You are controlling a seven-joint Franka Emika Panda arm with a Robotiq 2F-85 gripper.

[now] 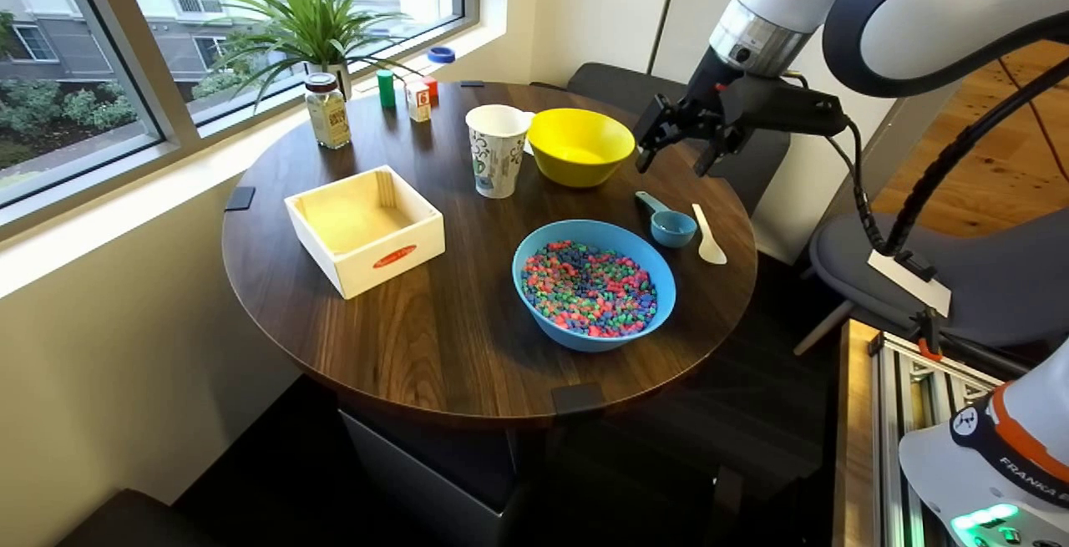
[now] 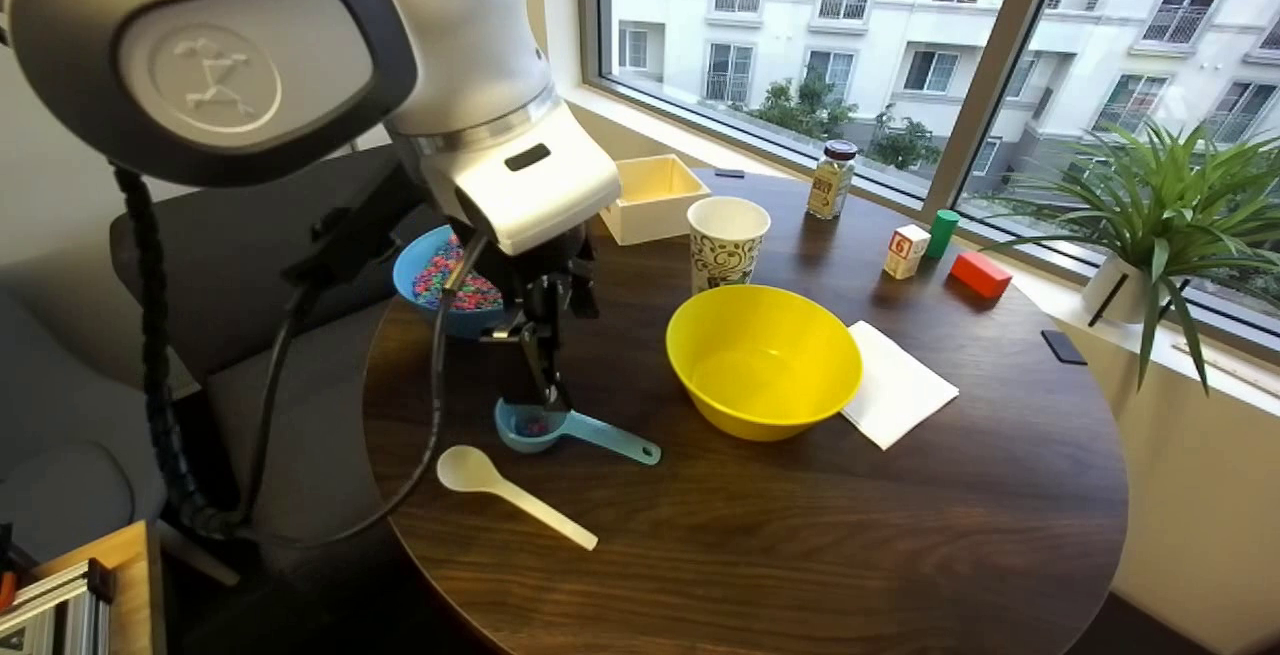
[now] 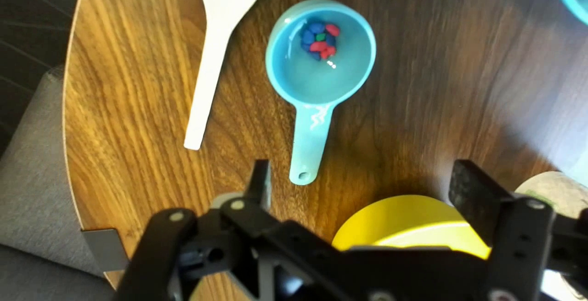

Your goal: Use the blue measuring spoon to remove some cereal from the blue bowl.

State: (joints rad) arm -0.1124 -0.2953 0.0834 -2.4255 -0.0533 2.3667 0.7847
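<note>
The gripper [image 3: 361, 179] hangs above the bench [image 1: 451, 305], its fingers spread well apart. The blue measuring spoon [image 3: 319, 89] lies on the bench below, cup facing up; in the wrist view the end of its handle shows within the gap between the fingers, closer to one than to its partner. A small cluster of cereal [image 3: 320, 41], red, blue and green, sits in the cup. A white utensil [image 3: 215, 53] lies just beside the spoon, apart from it. Near the spoon's cup, also apart, the blue bowl [image 1: 597, 233] stands upright and holds a broad bed of multicoloured cereal; the wrist view catches only its edge.

Toward the handle's end stands the yellow bowl [image 2: 765, 365], upright, with a patterned paper cup [image 1: 494, 154] just beside it. White paper [image 2: 895, 385] lies by the same bowl; whether it runs under the base cannot be told. Farther across the bench, in both exterior views, are an open-topped wooden box [image 1: 367, 271], a jar [image 1: 327, 117] with a dark lid, a green cylinder [image 2: 941, 233], a cube [image 2: 905, 252] marked 6 and a red block [image 2: 981, 275]. A leafy plant [image 2: 1170, 205] stands at the window sill [image 1: 75, 230].
</note>
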